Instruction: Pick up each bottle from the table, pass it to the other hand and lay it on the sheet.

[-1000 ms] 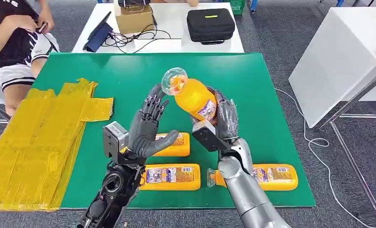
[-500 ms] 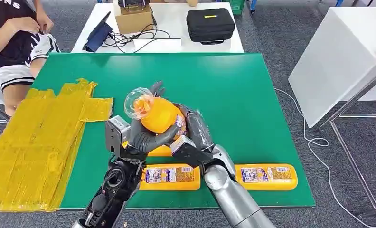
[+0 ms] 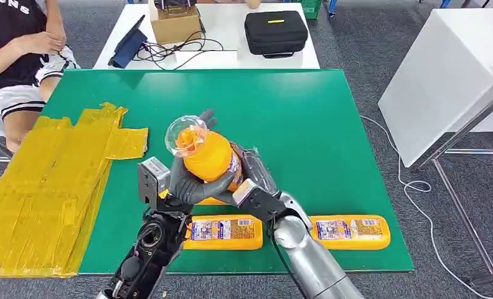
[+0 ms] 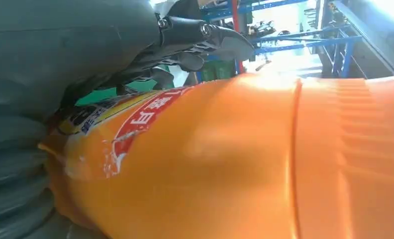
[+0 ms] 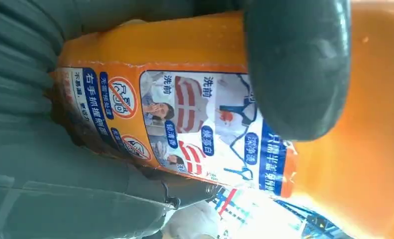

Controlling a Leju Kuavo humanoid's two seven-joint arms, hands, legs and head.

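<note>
Now an orange bottle (image 3: 211, 156) sits upright above the green counter (image 3: 306, 118), clear cap up, between both robot hands. Left robot hand (image 3: 191, 180): thumb and fingers wrapped round the lower body, gripping. Right robot hand (image 3: 256, 177): pressed on the label side, thumb across the bottle in the right wrist view, also gripping. Three more bottles (image 3: 222, 232) lie flat on the counter near the front edge. Yellow sheet (image 3: 51, 180) lies at the left edge, well apart from the held bottle.
</note>
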